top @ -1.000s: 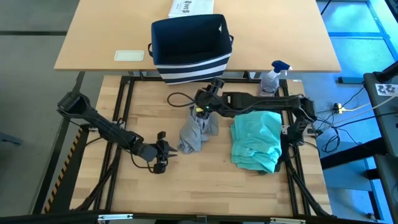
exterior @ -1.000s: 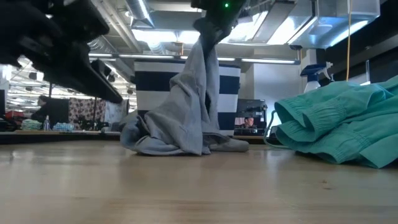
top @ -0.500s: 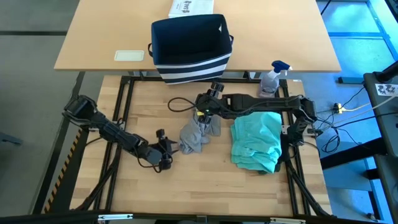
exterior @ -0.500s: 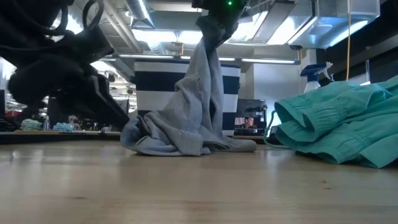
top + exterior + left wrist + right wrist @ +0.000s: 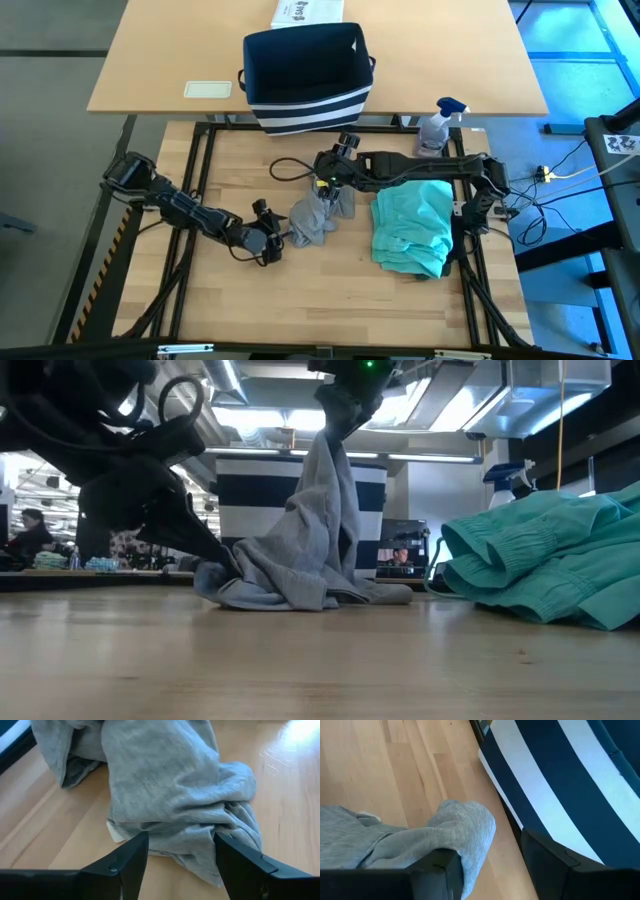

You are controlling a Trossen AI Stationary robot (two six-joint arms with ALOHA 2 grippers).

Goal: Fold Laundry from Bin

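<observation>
Advanced since earlier: left gripper [image 5: 268, 240], jaws now spread, at grey T-shirt [image 5: 312, 218] edge. Right gripper [image 5: 326, 186]: shirt's top draped over one finger, lifted off table [image 5: 330, 290].

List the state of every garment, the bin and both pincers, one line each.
grey T-shirt: crumpled, top lifted off table.
teal piece: heaped on table, untouched.
bin: upright on far table.
left pincer: open, at the shirt's lower edge.
right pincer: part open, grey T-shirt draped over one finger.

Grey garment [image 5: 318, 215], navy white-striped bin [image 5: 305, 72]
</observation>
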